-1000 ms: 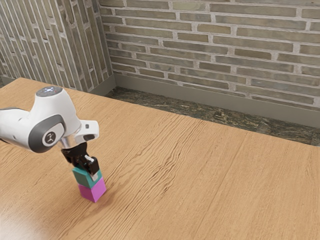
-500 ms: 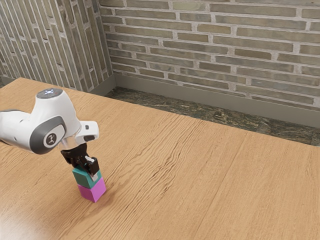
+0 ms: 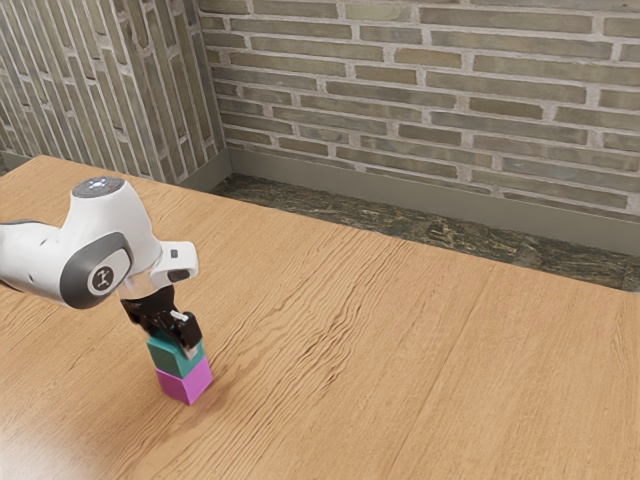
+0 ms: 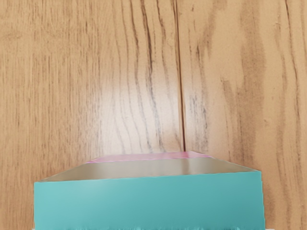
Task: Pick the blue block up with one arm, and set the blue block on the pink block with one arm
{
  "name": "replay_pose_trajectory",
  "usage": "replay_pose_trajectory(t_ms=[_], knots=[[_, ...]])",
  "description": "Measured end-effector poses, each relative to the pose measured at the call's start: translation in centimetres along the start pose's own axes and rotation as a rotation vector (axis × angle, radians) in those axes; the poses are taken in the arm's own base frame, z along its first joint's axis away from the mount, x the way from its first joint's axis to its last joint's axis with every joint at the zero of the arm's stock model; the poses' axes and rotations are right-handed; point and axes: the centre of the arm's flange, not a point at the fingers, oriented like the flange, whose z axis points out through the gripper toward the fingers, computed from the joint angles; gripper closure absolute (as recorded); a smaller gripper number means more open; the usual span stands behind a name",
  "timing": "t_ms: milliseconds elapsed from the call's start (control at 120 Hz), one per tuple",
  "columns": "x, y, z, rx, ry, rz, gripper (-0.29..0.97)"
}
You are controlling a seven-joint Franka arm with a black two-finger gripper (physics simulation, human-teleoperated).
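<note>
Blue blk (image 3: 170,358) atop pink blk (image 3: 188,381); gripper (image 3: 172,338) just abv.

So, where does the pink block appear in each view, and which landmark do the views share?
Exterior view: the pink block sits on the table near the exterior view's lower left, directly under the blue block.
Wrist view: the pink block is a thin strip just past the blue block's far edge.
Shared landmark: the blue block stacked on it.
</note>
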Motion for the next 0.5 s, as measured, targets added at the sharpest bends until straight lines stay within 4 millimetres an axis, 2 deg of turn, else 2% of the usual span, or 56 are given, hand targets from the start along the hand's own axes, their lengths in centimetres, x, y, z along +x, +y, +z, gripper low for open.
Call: replay_pose_trajectory(t_ms=[100,150,242,317,417,500], knots=[[0.0,0.0,-0.6,-0.003,0.014,0.004,0.08],[0.1,0.1,-2.0,-0.007,0.043,0.01,0.07],[0.0,0.3,-5.8,-0.015,0.113,0.025,0.05],[-0.2,0.3,-7.7,-0.016,0.144,0.034,0.04],[-0.5,-0.6,-8.7,-0.014,0.156,0.012,0.03],[0.7,-2.2,-9.8,0.0,0.165,-0.02,0.03]])
